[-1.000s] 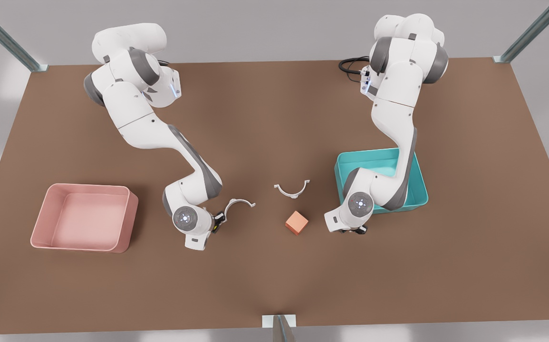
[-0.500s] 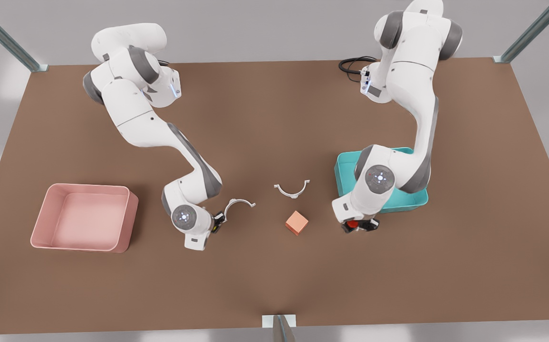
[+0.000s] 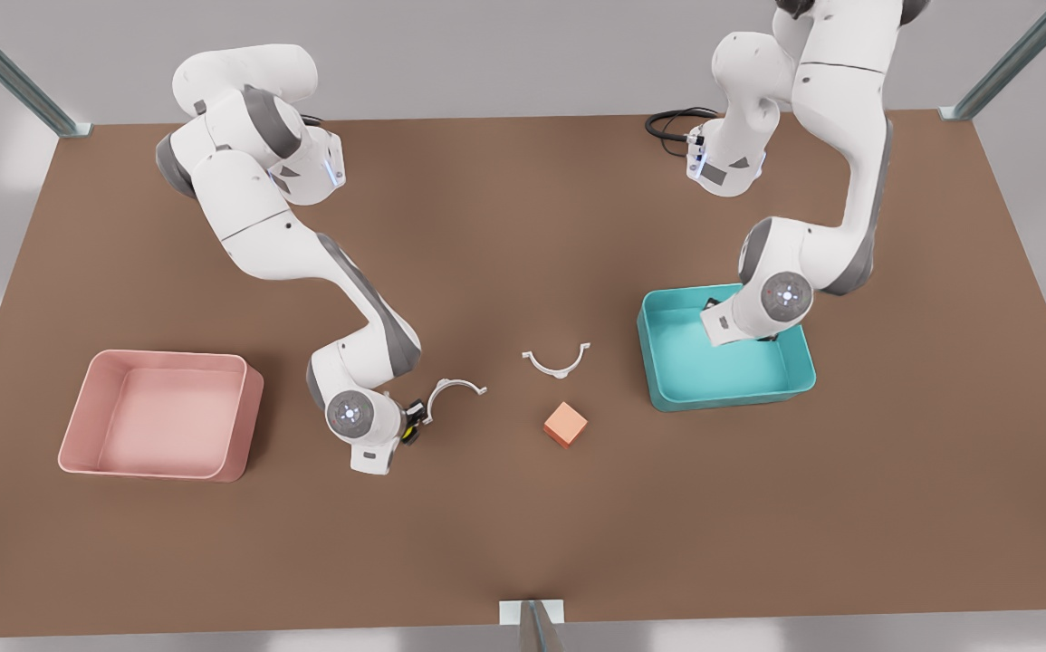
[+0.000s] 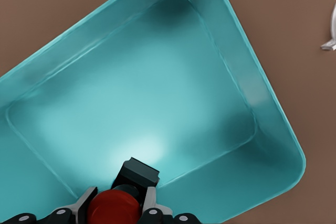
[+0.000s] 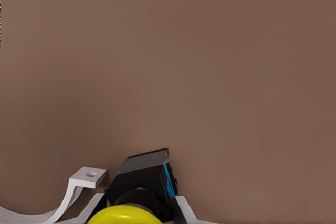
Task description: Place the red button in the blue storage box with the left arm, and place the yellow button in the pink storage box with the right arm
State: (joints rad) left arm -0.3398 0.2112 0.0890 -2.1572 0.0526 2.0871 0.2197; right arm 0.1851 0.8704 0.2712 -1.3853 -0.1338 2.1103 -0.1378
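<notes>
Over the brown table (image 3: 523, 226), the left gripper (image 4: 116, 211) hangs above the blue storage box (image 3: 794, 367), its fingers (image 4: 81, 205) closed against the sides of the red button (image 4: 114, 208), which is off the tub's floor. In the front view that arm's wrist (image 3: 762, 303) stands over the box's far edge, toward 12 o'clock of the tub, and hides the gripper below it. The box itself lies at about 3 o'clock from the table's middle.

The right gripper (image 5: 134, 211) is low at the tabletop, at about 7 o'clock from the middle, its fingers (image 5: 184, 211) pinched on the yellow button (image 5: 128, 214) (the black base (image 5: 144, 174) juts out ahead of the cap). Whether the button is touching the table or just clear of it cannot be told. A sliver of yellow shows beside the wrist in the front view (image 3: 410, 436).

A white curved bracket (image 3: 452, 391) lies just beside that gripper, at its 2 o'clock in the front view. A second white bracket (image 3: 557, 360) lies near the table's middle, with a salmon-orange cube (image 3: 565, 424) close by at its 6 o'clock.

The pink storage box (image 3: 246, 417) is at about 9 o'clock, well apart from the right gripper.
</notes>
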